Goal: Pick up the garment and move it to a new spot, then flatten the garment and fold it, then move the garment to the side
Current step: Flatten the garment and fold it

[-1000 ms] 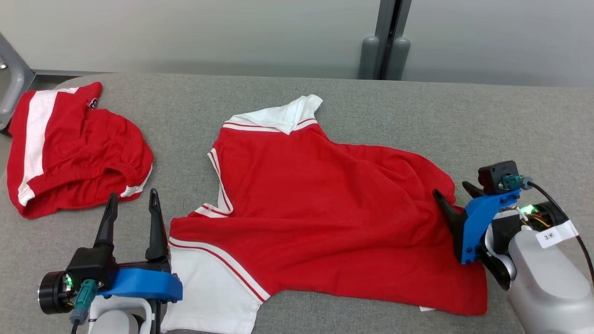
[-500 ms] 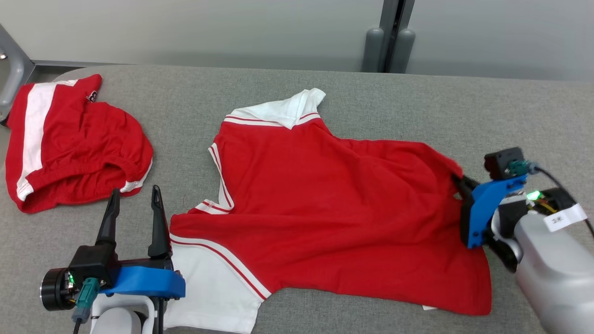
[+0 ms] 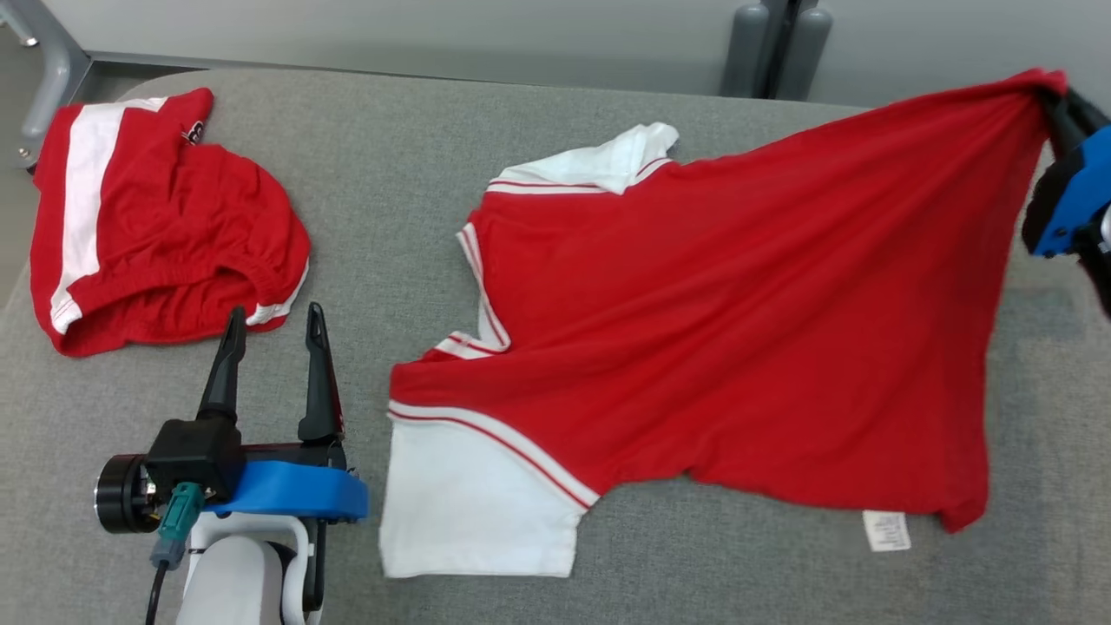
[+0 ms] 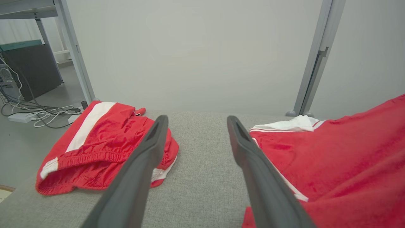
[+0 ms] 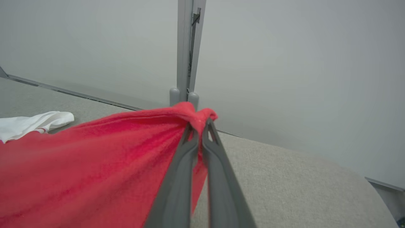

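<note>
Hoisting shirt [image 3: 738, 304] corner, right claw [image 3: 1053, 102] (newly clamped); left claw [image 3: 275, 312] unmoved.

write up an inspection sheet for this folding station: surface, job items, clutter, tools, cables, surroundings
surface: grey fabric tabletop, no stains seen
job's things: red shirt with white sleeves, mostly lying on the tabletop, one corner raised at the right; white label showing at the hem
clutter: red shorts with a white stripe, crumpled at the far left, apart from the shirt
tools: left tool open, holding nothing, between shorts and shirt; right tool shut on the shirt's raised corner
cables: loose cables on the floor to the left; a lead at the left wrist
surroundings: plain grey wall, grey post behind the table
</note>
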Tool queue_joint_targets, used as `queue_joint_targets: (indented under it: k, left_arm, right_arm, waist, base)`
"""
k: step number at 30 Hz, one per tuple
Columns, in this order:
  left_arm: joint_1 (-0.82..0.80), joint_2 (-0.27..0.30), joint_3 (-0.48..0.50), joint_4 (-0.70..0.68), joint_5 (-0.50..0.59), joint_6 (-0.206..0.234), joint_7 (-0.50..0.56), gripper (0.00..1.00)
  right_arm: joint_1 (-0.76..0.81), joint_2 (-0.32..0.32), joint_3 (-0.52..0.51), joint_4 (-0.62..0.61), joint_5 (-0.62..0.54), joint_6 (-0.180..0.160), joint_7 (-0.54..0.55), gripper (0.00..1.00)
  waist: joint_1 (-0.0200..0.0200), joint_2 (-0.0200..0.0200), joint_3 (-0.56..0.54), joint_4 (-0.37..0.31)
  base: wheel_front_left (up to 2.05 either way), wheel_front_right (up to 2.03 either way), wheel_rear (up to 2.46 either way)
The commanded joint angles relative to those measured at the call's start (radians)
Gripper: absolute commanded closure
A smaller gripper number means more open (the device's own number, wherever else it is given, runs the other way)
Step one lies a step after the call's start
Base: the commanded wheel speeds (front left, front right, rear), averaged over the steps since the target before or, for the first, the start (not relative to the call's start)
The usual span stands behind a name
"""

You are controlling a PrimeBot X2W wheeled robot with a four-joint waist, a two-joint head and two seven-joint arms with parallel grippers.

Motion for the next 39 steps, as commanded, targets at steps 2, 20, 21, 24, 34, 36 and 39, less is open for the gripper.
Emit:
queue_joint_targets:
  k: [2,20,21,24,34,36,39]
  left_arm:
    - [-0.029,-0.003,-0.009,0.002,-0.005,-0.003,-0.003,0.00]
    - [0.002,0.002,0.023,-0.002,0.009,0.011,-0.003,0.00]
    - [0.009,0.005,0.028,-0.004,0.012,0.011,-0.003,0.00]
    - [0.028,0.013,0.043,-0.010,0.018,0.013,-0.003,0.00]
    - [0.089,0.022,0.073,-0.026,0.026,0.014,-0.003,0.00]
    - [0.097,0.022,0.075,-0.027,0.028,0.011,-0.003,0.00]
    - [0.109,0.022,0.077,-0.028,0.031,0.008,-0.003,0.00]
  right_arm:
    - [-0.066,-0.022,-0.008,0.034,-0.018,0.000,-0.026,1.00]
    - [-0.017,0.022,-0.046,0.095,0.002,0.000,-0.169,0.00]
    - [-0.002,0.021,-0.058,0.067,0.004,0.000,-0.170,0.00]
    - [0.075,0.018,-0.113,-0.061,-0.014,0.000,-0.170,0.00]
    - [0.429,0.138,-0.320,-0.461,-0.154,0.000,-0.170,0.00]
    - [0.496,0.170,-0.347,-0.524,-0.176,0.000,-0.170,0.00]
    - [0.596,0.213,-0.381,-0.612,-0.209,0.000,-0.170,0.00]
  waist:
    - [0.0000,0.0000,0.023,0.026]
    - [0.0000,0.0000,-0.010,-0.031]
    - [0.0000,0.0000,-0.017,-0.042]
    - [0.0000,0.0000,-0.036,-0.073]
    - [0.0000,0.0000,-0.093,-0.140]
    - [0.0000,0.0000,-0.100,-0.144]
    - [0.0000,0.0000,-0.109,-0.149]
  base:
    - [0.00,0.00,0.00]
    - [0.00,0.00,0.00]
    - [0.00,0.00,0.00]
    - [0.00,0.00,0.00]
    - [0.00,0.00,0.00]
    - [0.00,0.00,0.00]
    - [0.00,0.00,0.00]
